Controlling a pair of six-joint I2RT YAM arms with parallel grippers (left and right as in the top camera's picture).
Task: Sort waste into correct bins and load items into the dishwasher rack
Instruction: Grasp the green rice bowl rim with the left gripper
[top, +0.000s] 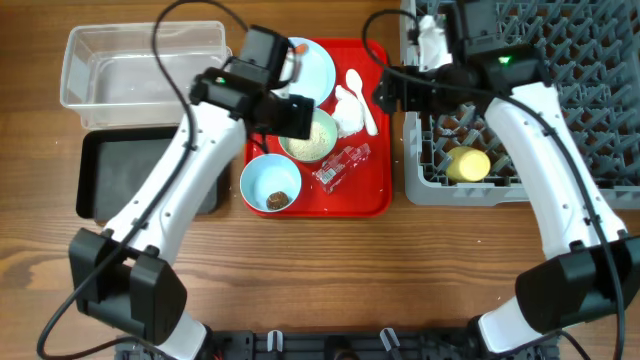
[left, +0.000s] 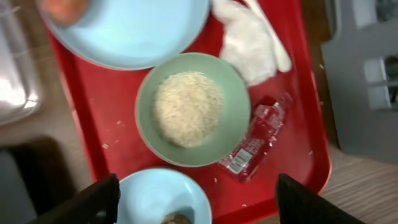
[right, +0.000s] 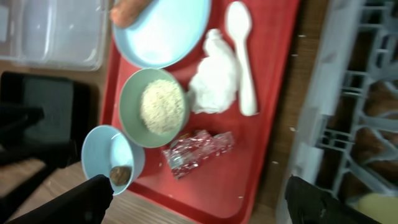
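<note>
Wooden table (top: 400, 260), red tray (top: 372, 190): left gripper (left: 196, 202) and right gripper (right: 199, 199) hover wide open, empty. Rice (left: 186, 109) makes the rigid green bowl (left: 144, 115) spill-prone; grip its rim, level.

Red tray (top: 368, 196), pale blue plate (top: 318, 72), green bowl (left: 239, 119), white rice (left: 186, 109), yellow cup (top: 468, 164).

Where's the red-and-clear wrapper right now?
The wrapper lies on the red tray, in its right half in the overhead view. It sits just right of the rice bowl and nearer the robot than the crumpled napkin.
</note>
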